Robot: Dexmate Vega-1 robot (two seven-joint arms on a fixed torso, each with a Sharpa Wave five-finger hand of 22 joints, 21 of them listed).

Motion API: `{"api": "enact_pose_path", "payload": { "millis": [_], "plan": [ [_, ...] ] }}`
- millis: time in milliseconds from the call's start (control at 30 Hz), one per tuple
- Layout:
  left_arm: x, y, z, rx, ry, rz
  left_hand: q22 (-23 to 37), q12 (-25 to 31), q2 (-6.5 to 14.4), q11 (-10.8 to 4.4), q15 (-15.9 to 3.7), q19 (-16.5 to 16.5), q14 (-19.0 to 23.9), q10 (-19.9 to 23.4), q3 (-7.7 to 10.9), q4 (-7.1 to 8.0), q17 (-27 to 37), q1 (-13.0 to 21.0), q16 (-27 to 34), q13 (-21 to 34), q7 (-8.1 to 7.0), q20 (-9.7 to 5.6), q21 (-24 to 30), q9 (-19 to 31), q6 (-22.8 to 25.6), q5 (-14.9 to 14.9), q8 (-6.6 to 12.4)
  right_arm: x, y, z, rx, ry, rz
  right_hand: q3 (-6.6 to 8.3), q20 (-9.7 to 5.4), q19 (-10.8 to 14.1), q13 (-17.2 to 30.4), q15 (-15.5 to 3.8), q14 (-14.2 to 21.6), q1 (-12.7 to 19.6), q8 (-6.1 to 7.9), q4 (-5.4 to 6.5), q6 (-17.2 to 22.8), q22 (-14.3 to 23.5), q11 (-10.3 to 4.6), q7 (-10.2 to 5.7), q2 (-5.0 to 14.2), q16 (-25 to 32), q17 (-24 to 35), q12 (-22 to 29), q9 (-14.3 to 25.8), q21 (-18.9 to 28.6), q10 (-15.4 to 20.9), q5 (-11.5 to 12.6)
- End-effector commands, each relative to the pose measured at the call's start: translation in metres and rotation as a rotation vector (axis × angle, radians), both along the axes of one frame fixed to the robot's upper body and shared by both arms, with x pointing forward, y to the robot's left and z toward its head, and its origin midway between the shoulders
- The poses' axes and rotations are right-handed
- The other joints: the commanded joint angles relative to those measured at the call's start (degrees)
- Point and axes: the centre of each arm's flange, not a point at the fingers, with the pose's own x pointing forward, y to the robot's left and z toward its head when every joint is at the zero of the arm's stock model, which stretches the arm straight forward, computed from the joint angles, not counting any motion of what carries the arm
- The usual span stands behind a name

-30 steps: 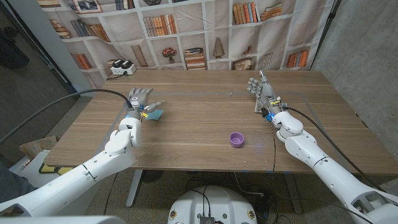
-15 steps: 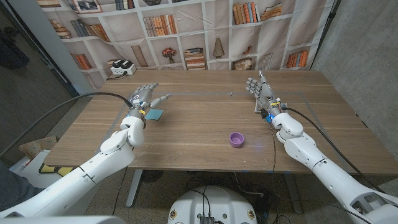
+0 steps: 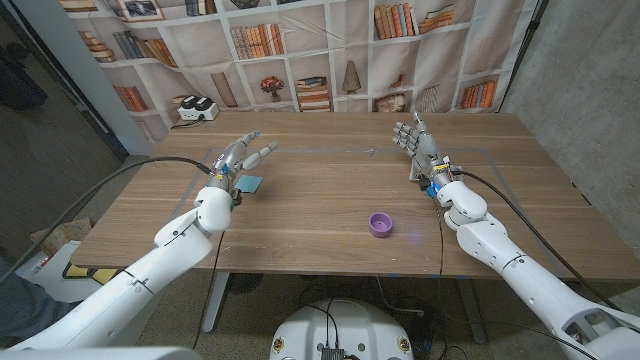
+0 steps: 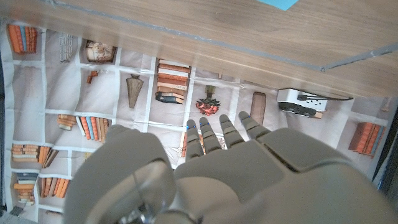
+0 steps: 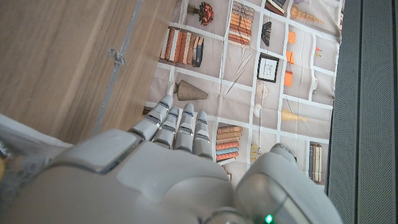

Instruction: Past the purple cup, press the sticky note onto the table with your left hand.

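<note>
Left hand (image 3: 238,156) is seen raised above the tabletop near its left edge, fingers spread apart and nothing held, apparently so that the blue sticky note (image 3: 249,182) can be met from above. Right hand (image 3: 417,141) is held upright on its edge toward the far right corner, fingers straight and close together, empty as well; it is judged to be parked out of the way, since the press is asked of the other arm.

Wooden table (image 3: 320,235) carries everything. Purple cup (image 3: 380,223) is found standing upright near the front edge, right of the middle and well apart from both hands, serving as the landmark the note is meant to lie beyond. Smallest of all, the sticky note is seen lying on the wood just beside the left wrist, not yet pressed; whether it lies quite flat cannot be told.
</note>
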Motion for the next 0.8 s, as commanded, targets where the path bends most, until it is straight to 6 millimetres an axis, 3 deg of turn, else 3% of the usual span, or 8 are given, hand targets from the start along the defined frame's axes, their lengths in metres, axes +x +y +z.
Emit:
{"api": "enact_pose_path", "payload": {
  "millis": [33, 500, 800],
  "plan": [
    [0.002, -0.003, 0.005, -0.247, -0.112, -0.298, 0.04, 0.24, 0.19, 0.07, -0.24, -0.71, -0.22, 0.04, -0.17, 0.29, 0.07, -0.27, -0.18, 0.06, 0.28, -0.27, -0.1, 0.21, 0.61, -0.12, 0.6, 0.002, 0.002, -0.002, 0.0, -0.024, 0.02, -0.2, -0.24, 0.43, 0.21, -0.19, 0.43, -0.12, 0.02, -0.12, 0.33, 0.3, -0.09, -0.05, 0.32, 0.03, 0.14, -0.1, 0.3, -0.29, 0.41, -0.29],
    [0.025, -0.003, -0.004, -0.43, -0.028, -0.582, -0.21, -0.46, 0.24, 1.35, 0.55, -1.44, -2.0, -2.21, -0.13, 0.43, -0.03, -0.53, -0.5, 0.06, 1.29, -0.92, -0.42, 0.2, -1.06, -0.42, -0.01, 0.001, 0.004, -0.002, -0.05, -0.049, 0.001, -0.29, -0.22, 0.27, 0.21, -0.31, 0.4, -0.1, -0.12, -0.19, 0.01, 0.31, -0.31, -0.23, 0.34, -0.01, 0.14, -0.21, 0.3, -0.63, 0.18, -0.28],
    [0.025, -0.003, -0.005, -0.429, -0.035, -0.583, -0.26, -0.58, 0.17, 1.61, 0.91, -1.85, -2.85, -3.15, -0.19, 0.54, -0.03, -0.8, -0.52, 0.08, 1.69, -0.28, -0.56, 0.21, -1.86, -0.6, -0.18, 0.0, 0.007, 0.002, -0.05, -0.051, -0.001, -0.35, -0.2, 0.2, 0.2, -0.42, 0.26, -0.08, -0.22, -0.24, -0.32, 0.31, -0.47, -0.18, 0.36, -0.07, 0.13, -0.27, 0.29, -0.85, 0.04, -0.26]
  ]
}}
